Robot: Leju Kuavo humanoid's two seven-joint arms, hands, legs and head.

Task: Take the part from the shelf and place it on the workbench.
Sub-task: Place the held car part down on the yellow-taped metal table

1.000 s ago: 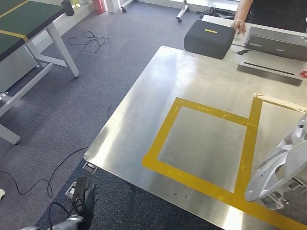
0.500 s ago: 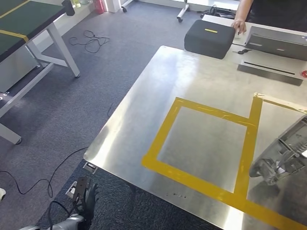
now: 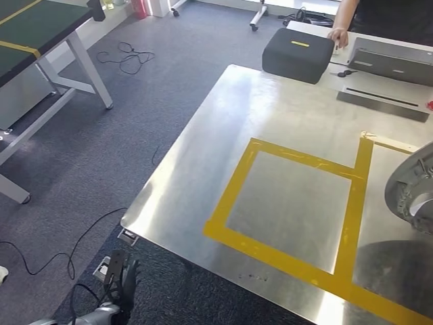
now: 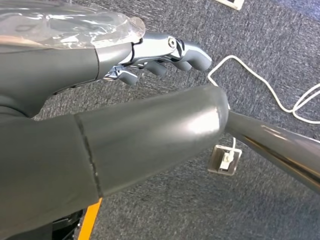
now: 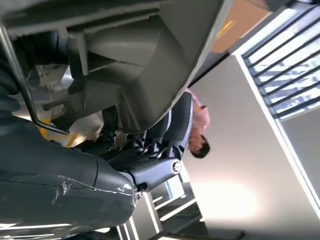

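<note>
We stand at the corner of the workbench point(image 3: 214, 135), a bare metal top marked with yellow tape point(image 3: 286, 254) that frames a square bay and the start of a second bay beside it. The part point(image 3: 415, 188), a grey moulded shell with ribs inside, enters from the robot's right and hangs above that second bay; a dark shadow lies on the metal beneath it, so we judge it to be off the surface, not yet set down. In the right wrist view the right hand point(image 5: 151, 165) sits close against the part's ribbed underside point(image 5: 124, 75) with dark fingers reaching up to it, so we read it as holding the part, though the exact grasp is hidden. The left hand point(image 3: 122, 284) hangs low beside the bench over grey carpet; its fingers point(image 4: 181, 50) curl loosely and carry nothing.

Risks from here, as we judge them: the hold seems to be at one side of a broad shell, so the part could tip or swing as it comes down and strike the metal edge-first. A release made too high would drop it. Set too far right, it could overhang the bench. A person point(image 3: 339, 34) rests a hand at the far table beside a black case point(image 3: 296, 54), well apart from the part.
</note>
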